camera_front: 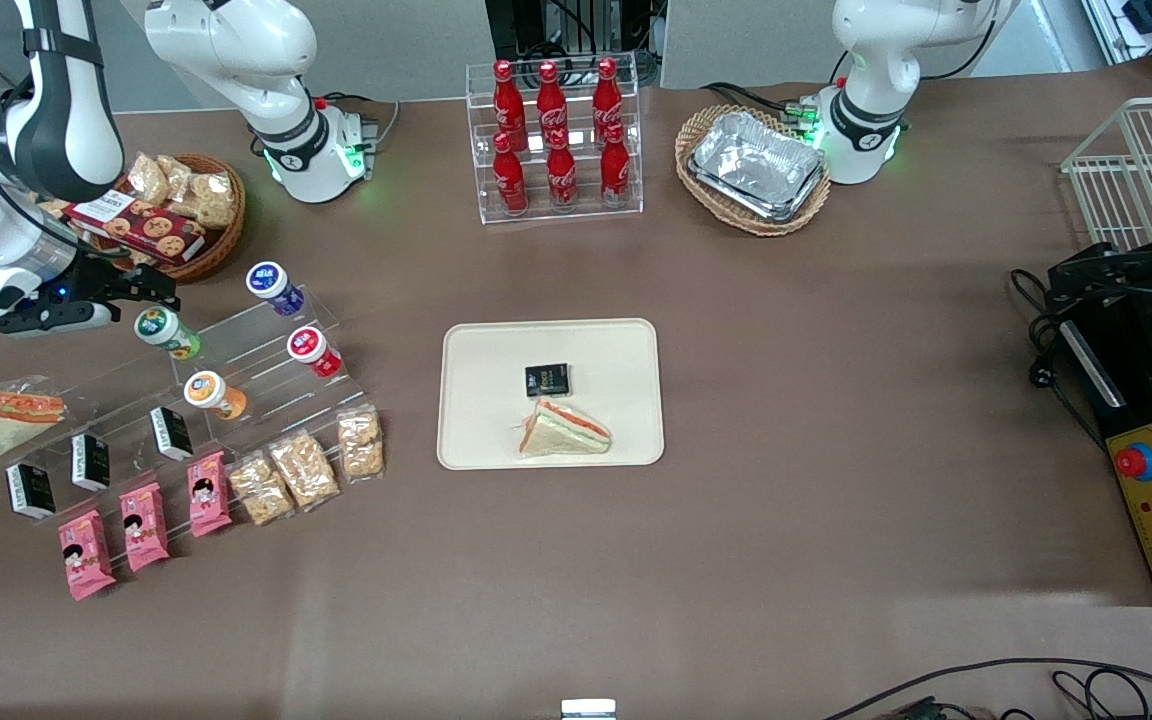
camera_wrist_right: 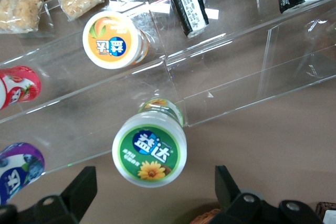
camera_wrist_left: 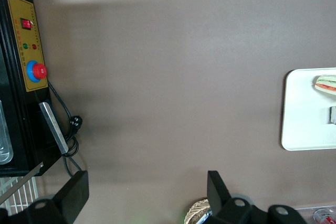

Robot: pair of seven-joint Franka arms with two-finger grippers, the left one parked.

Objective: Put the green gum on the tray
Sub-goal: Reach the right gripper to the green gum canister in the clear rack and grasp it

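Green gum [camera_wrist_right: 149, 152] — lodged on the clear acrylic tiered stand [camera_wrist_right: 220, 72], lid outward, beside the orange bottle [camera_wrist_right: 113, 40], red bottle [camera_wrist_right: 18, 85] and blue bottle [camera_wrist_right: 18, 169]; untouched. Gripper [camera_wrist_right: 152, 192] — fingers spread wide, held just above the gum, one finger [camera_wrist_right: 79, 190] to each side, no contact seen. Tray [camera_front: 476, 440] — at mid-tabletop, well apart from the stand; carries a sandwich wedge [camera_front: 564, 430] and a small black packet [camera_front: 547, 380].

The small green gum bottle's [camera_wrist_right: 149, 150] round white lid shows the white Chinese letters 益达; the orange-lidded gum bottle [camera_wrist_right: 111, 40] shows them too.
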